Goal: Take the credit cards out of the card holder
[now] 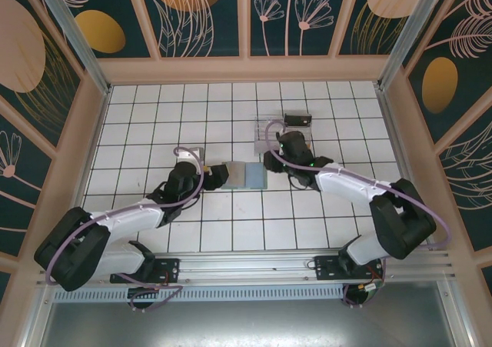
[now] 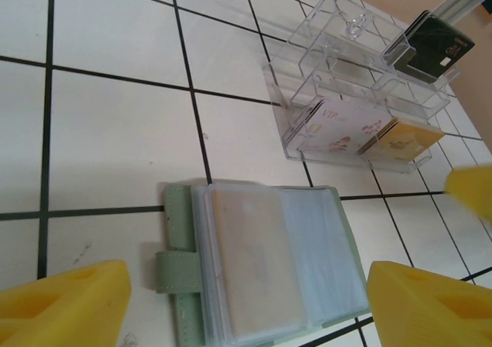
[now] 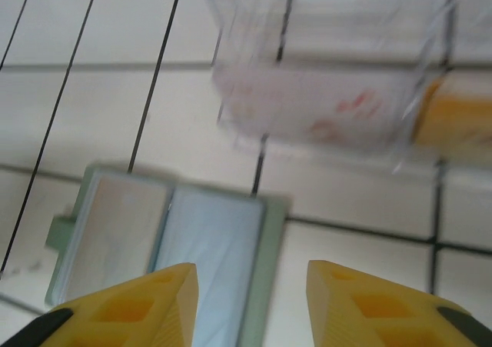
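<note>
The grey-green card holder [image 1: 247, 175] lies open on the white tiles, its clear sleeves facing up. In the left wrist view the card holder [image 2: 181, 278] shows a tan credit card [image 2: 254, 266] inside a left-hand sleeve, while the right-hand sleeve looks pale blue. My left gripper [image 2: 246, 316] is open just short of the holder's near edge, one yellow finger on each side. My right gripper [image 3: 250, 308] hovers open over the holder's right edge [image 3: 265, 270], holding nothing. That view is blurred.
A clear plastic tray [image 1: 281, 131] stands just behind the holder. It holds a white patterned card [image 2: 346, 128] and an orange card [image 2: 403, 139]. A black card [image 1: 297, 120] sits at the tray's far end. Wooden walls ring the tiled floor.
</note>
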Available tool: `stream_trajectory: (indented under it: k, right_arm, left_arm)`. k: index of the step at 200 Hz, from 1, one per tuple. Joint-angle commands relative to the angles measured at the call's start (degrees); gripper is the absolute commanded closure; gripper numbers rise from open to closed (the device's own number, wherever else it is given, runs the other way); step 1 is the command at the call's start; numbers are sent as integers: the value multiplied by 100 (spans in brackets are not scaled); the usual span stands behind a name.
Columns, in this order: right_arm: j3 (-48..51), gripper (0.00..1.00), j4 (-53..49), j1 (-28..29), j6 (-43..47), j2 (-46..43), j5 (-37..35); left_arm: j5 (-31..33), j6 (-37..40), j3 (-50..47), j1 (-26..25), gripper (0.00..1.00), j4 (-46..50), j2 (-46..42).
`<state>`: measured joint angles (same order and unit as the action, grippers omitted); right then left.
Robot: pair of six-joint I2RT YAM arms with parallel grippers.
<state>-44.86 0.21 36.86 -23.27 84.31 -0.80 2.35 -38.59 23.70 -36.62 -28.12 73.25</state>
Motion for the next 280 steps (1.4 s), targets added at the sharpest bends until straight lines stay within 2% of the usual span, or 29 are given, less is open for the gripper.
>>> stream_trajectory:
  k: [1, 69, 88, 134, 184, 280]
  right_arm:
    - [225, 60, 659, 84, -611, 221, 476]
    - [312, 63, 915, 69, -656, 968, 774]
    - [364, 66, 1041, 67, -746, 1106, 929]
    - [407, 67, 964, 66, -866, 1183, 739]
    - [382, 70, 964, 61, -863, 1289, 779]
    - [356, 70, 903, 75, -864, 1237, 805]
  left_arm:
    - [-173, -271, 372, 59, 24, 253, 183]
    - [-796, -595, 1139, 54, 45, 526, 1331]
    - [-859, -602, 1215, 58, 46, 565, 1501]
    - [-918, -547, 1351, 55, 48, 913, 1739]
    - [-1183, -544, 1331, 50, 51, 767, 1936]
    - [-1043, -564, 1399, 50, 50, 1032, 2138]
